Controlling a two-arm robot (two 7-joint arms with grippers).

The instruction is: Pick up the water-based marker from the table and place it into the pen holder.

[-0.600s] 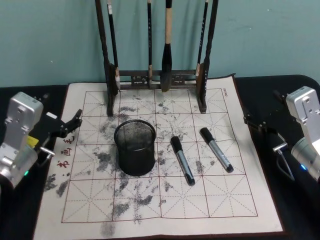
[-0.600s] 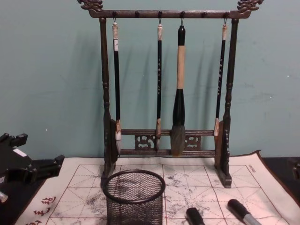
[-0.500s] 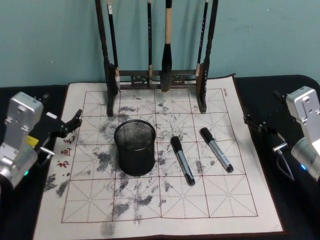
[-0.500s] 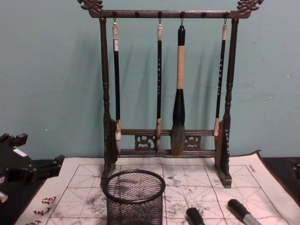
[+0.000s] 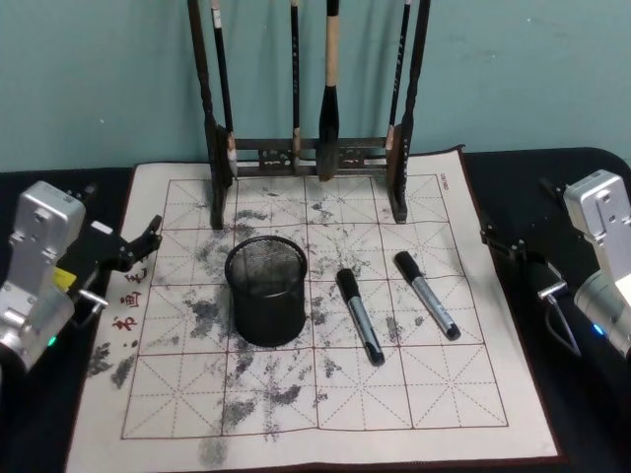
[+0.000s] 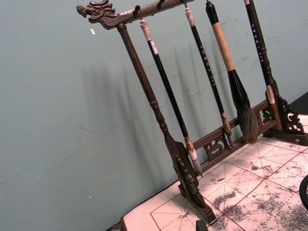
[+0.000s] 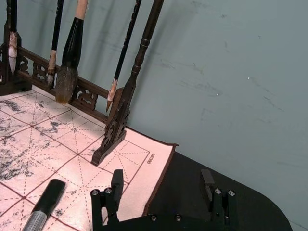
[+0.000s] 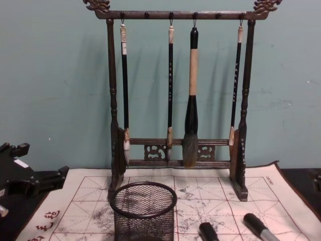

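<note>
L end effector (image 8: 39,160) hangs over the left edge of the worktop (image 5: 508,168), beside the mat (image 5: 444,394). Its fingers are spread wide, w/ nothing between them. I think one finger just overhangs the mat border, but that's hard to call from the head cam.

R end effector (image 7: 162,185) is over the worktop on the right, just off the mat. The wrist cam shows both fingers well apart, gripping nothing and touching nothing.

The holder (image 5: 266,291) stands upright on the mat, centre-left. One marker (image 5: 359,315) lies flat on the mat just right of the holder, not touching it, cap end toward the rack (image 5: 306,148). The second marker (image 5: 426,294) lies further right, approx parallel, w/ a gap between the two. Both are on the mat, not on bare worktop. The rack stands at the mat's rear, brushes hanging.
</note>
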